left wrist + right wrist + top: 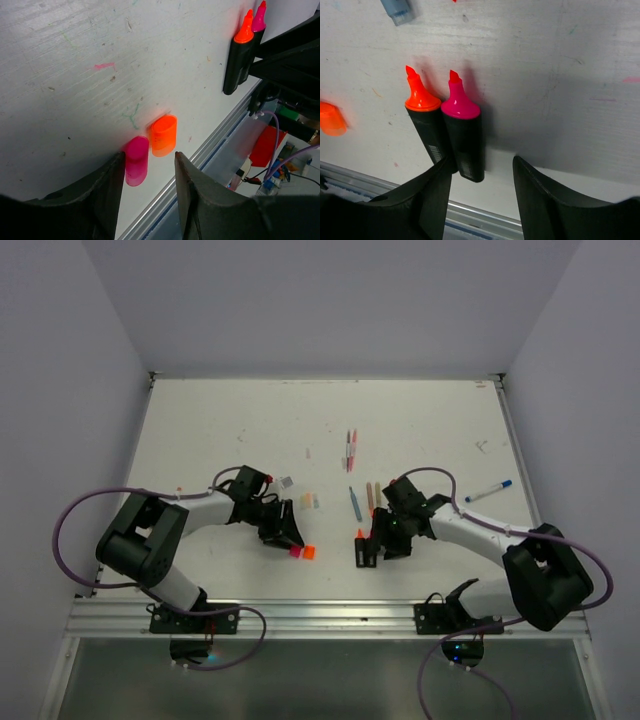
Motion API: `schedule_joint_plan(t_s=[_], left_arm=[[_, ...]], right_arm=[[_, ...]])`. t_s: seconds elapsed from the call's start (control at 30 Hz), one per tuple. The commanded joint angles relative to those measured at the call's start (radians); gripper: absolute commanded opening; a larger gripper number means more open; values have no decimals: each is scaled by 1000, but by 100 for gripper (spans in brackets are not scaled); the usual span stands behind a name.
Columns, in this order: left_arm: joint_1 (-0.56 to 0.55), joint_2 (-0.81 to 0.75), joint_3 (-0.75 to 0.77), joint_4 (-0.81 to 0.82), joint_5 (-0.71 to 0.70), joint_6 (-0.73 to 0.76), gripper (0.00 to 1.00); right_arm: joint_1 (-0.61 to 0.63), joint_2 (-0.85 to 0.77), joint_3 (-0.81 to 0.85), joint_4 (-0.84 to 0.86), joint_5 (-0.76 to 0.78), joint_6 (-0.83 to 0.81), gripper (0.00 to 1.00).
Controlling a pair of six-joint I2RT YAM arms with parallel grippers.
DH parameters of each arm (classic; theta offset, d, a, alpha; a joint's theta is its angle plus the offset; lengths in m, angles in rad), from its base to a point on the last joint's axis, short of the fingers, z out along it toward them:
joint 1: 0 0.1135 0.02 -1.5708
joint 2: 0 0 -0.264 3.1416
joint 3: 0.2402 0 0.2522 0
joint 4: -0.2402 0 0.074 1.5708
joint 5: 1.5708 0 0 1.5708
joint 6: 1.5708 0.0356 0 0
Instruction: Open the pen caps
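Pen caps: we see a stubby translucent pink plastic cap [136,161] and a stubby translucent orange plastic cap [164,135], both off their pens, lying side by side on the white table [230,430] near its front rail.
Highlighters: the black-bodied highlighter with the orange tip [427,130] and the black-bodied highlighter with the pink tip [465,145] lie touching along their length, tips bare, well apart from the caps.
Left gripper: the left gripper [149,159] hangs low over the two caps with its jaws spread and pinching nothing; the pink cap sits just beside one finger, and we cannot tell whether they touch.
Right gripper: the right gripper [482,162] has its jaws spread above the tail ends of the highlighters, gripping neither.
Step in hand: we judge the highlighter pair finished, with both arms free.
Other pens: the thin blue pen [355,503] and the white pen with a blue end [489,490] lie farther back; whether they are capped is too small for us to tell.
Next move: we expect each arm to lift clear, then one to pin a thin barrel while the other pulls its cap straight off.
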Motion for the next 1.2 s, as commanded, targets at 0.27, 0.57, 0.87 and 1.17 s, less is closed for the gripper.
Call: schedule_joint_plan(t_s=[0.27,0.57,0.87,1.17], left_arm=[[-3,-89,93,-107,-112,63,55],[-5,-118,133,-81,-83,81,58],[-5,-146,157,-82,-89,107,59],[-3,-141,191,-107,-109,121,59]], right_arm=[[-266,21,424,-394,389,-51,73],[-669,173,508,-343,442,-74,70],[-826,263,488,-194,448,-152,65],[-830,392,513,-110,463,-135,62]])
